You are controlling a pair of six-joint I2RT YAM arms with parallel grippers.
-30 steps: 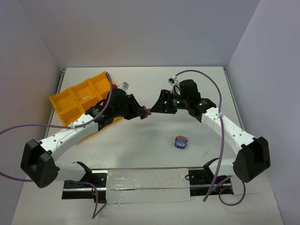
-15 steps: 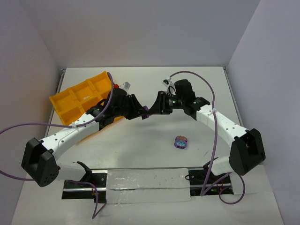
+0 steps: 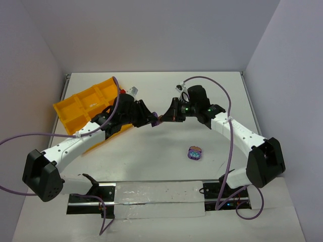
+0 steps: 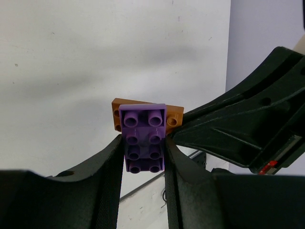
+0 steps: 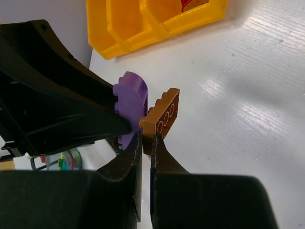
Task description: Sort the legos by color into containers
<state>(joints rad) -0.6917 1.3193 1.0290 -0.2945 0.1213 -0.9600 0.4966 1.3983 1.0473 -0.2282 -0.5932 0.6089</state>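
Above the middle of the table, my left gripper (image 3: pixel 153 121) is shut on a purple lego (image 4: pixel 144 138), its jaws pressing the brick's two sides. An orange plate (image 4: pixel 177 114) is stuck on the far end of that brick. My right gripper (image 5: pixel 147 139) faces the left one and is shut on the orange plate's (image 5: pixel 162 117) edge, with the purple brick (image 5: pixel 131 102) right beside it. Another purple lego with light-blue bits (image 3: pixel 195 153) lies on the table to the right. The yellow-orange tray of containers (image 3: pixel 75 108) sits at the far left, with something red (image 5: pixel 191 4) in one cell.
A small red piece (image 3: pixel 124 93) shows by the tray's right edge. A metal rail with a shiny strip (image 3: pixel 151 194) runs along the near table edge between the arm bases. Purple cables loop off both arms. Walls close in the table's left, back and right.
My right arm moved left to meet the left gripper, and its jaws closed on the orange plate. The left gripper kept its hold on the purple brick.
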